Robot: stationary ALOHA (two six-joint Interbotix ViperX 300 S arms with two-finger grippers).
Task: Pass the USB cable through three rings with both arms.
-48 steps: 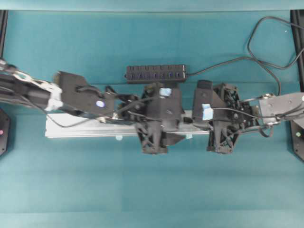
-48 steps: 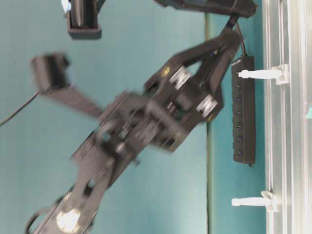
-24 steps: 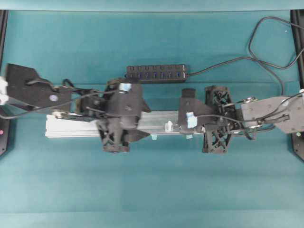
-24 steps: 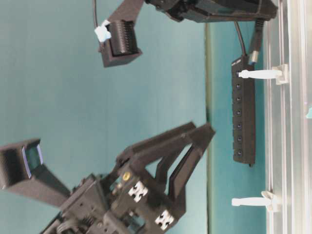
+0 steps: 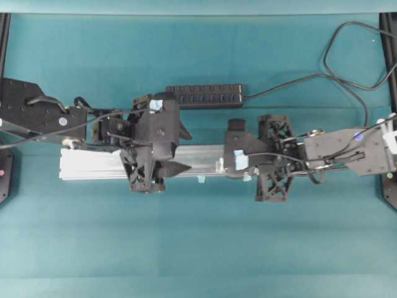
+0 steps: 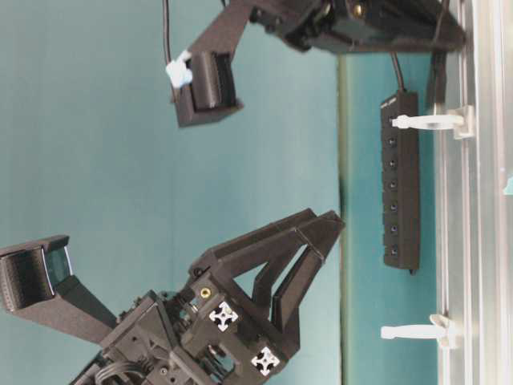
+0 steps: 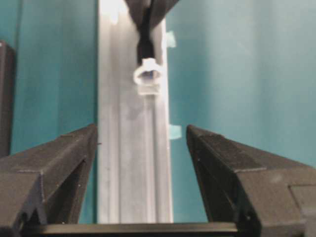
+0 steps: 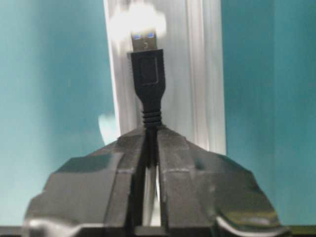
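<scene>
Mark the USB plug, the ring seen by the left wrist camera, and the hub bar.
USB plug (image 8: 146, 69): right wrist view, on its black housing.
Ring (image 7: 147, 75): left wrist view, on the loop's whitish top band.
Hub bar (image 5: 203, 96): overhead view, mid-length on its ported top face.

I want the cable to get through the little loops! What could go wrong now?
1. The right gripper pinches the USB cable just behind the plug. If the metal tip is a bit off, it may bump the ring and not slip in.
2. The plug sticks out past the fingertips, so a bump could twist it in the grip.
3. The left gripper waits open over the rail. It may close on the rail or miss the plug.
</scene>
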